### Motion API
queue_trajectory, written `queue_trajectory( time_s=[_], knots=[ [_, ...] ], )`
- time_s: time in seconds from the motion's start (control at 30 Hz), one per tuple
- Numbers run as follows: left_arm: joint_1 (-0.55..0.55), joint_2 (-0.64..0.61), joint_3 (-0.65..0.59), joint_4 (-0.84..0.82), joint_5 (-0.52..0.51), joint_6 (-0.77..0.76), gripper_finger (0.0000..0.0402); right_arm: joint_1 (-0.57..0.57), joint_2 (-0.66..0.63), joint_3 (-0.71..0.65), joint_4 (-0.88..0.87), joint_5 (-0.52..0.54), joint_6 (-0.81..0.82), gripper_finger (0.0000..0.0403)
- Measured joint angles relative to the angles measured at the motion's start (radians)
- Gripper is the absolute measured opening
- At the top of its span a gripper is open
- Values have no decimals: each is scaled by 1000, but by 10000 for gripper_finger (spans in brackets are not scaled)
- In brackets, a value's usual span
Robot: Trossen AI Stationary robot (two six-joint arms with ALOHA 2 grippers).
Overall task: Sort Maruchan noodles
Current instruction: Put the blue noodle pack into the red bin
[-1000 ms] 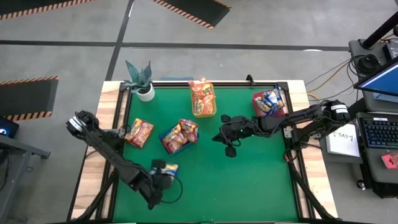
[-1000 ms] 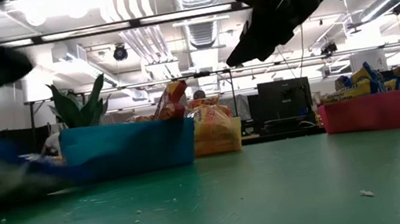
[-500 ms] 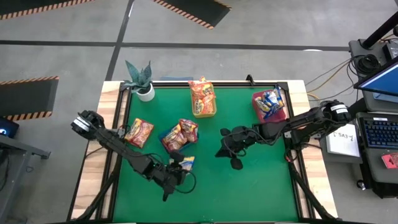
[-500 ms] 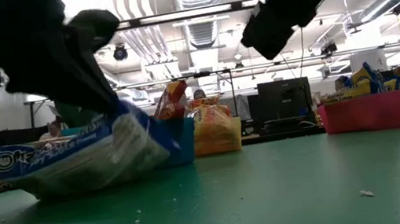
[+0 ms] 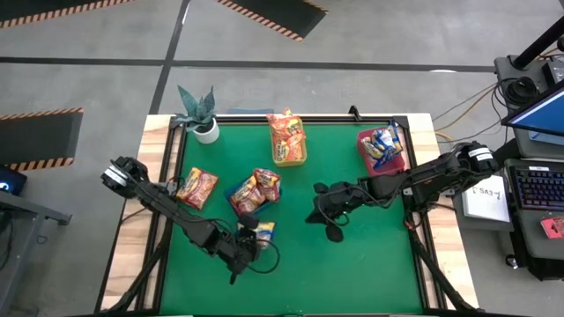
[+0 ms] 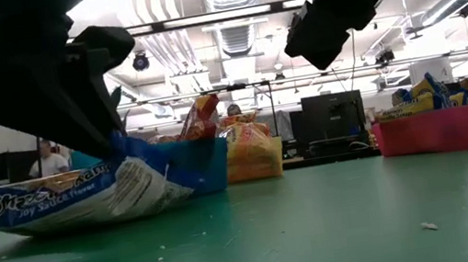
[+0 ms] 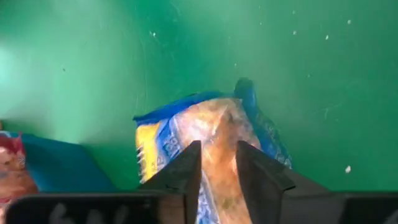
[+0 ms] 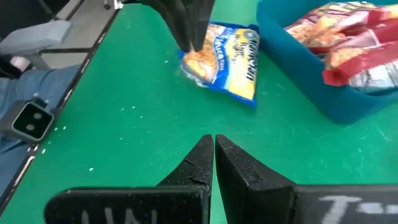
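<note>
A blue-edged Maruchan packet (image 5: 263, 231) lies flat on the green table just near of the blue bin (image 5: 231, 190); it also shows in the low view (image 6: 85, 190). My left gripper (image 7: 217, 146) stands over the packet, slanting down. Its fingers are a little apart, and the packet (image 7: 211, 127) shows in the gap. My right gripper (image 8: 213, 146) is shut on nothing and hovers above the table's middle (image 5: 332, 231), pointing toward the packet (image 8: 224, 53). A red-orange packet (image 5: 196, 187) lies loose at the table's left. My left gripper's fingers (image 8: 189, 31) come down slanting onto the packet's orange end (image 8: 196, 59), one on each side of a raised part of the wrapper. I cannot tell whether they touch it. The packet rests with its underside on the table.
The blue bin holds red packets. A yellow bin (image 5: 288, 160) at the far middle holds orange packets. A red bin (image 5: 365, 139) at the far right holds blue-edged ones. A potted plant (image 5: 198, 110) stands at the far left corner. Bare green table lies along the near edge.
My left gripper has carried the blue-edged packet from the near left toward the table's right, up to the blue bin. The packet, first tilted, now lies lower and flatter on the table. My right gripper has drifted a little toward the near edge.
</note>
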Motion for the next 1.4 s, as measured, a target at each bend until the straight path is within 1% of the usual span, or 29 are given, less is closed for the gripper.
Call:
queue_trajectory(
  time_s=[0.17, 0.27, 0.37, 0.43, 0.5, 0.6, 0.77, 0.83, 0.9, 0.97, 1.07, 1.2, 1.3, 1.4],
  knots=[
    [0, -1, 60, -93, -4, 8, 119, 0, 0, 0, 0, 3, 75, 9],
    [0, -1, 83, -154, -18, 15, 132, 0, 0, 0, 0, 4, 153, 9],
    [-5, -2, 109, -260, -18, -13, 140, 0, 0, 0, 0, 3, 247, 9],
    [-14, -11, 123, -324, -19, -49, 141, 0, 0, 0, 0, 3, 339, 9],
    [-30, -27, 125, -370, -18, -96, 138, 0, 7, 0, 3, 3, 482, 9],
    [-62, -60, 90, -381, -3, -185, 129, 0, 33, 0, -2, 3, 680, 9],
    [-137, -88, 6, -371, 8, -367, 102, 18, 115, 0, -3, 1, 801, 9],
    [-160, -85, -30, -344, 10, -436, 90, 25, 149, 0, -3, 1, 843, 9],
    [-175, -77, -74, -272, 6, -469, 78, 31, 179, -1, 10, 2, 865, 9],
    [-181, -70, -119, -189, -7, -473, 67, 31, 208, -1, 53, 2, 869, 9],
    [-179, -70, -177, -62, -53, -469, 55, 31, 248, 13, 111, 3, 871, 9],
    [-171, -70, -229, 41, -101, -467, 44, 31, 306, 61, 140, 4, 847, 10],
    [-170, -70, -257, 126, -126, -463, 41, 31, 356, 104, 134, 2, 805, 23],
    [-168, -70, -280, 212, -143, -442, 41, 31, 402, 152, 131, -4, 798, 52]
  ],
)
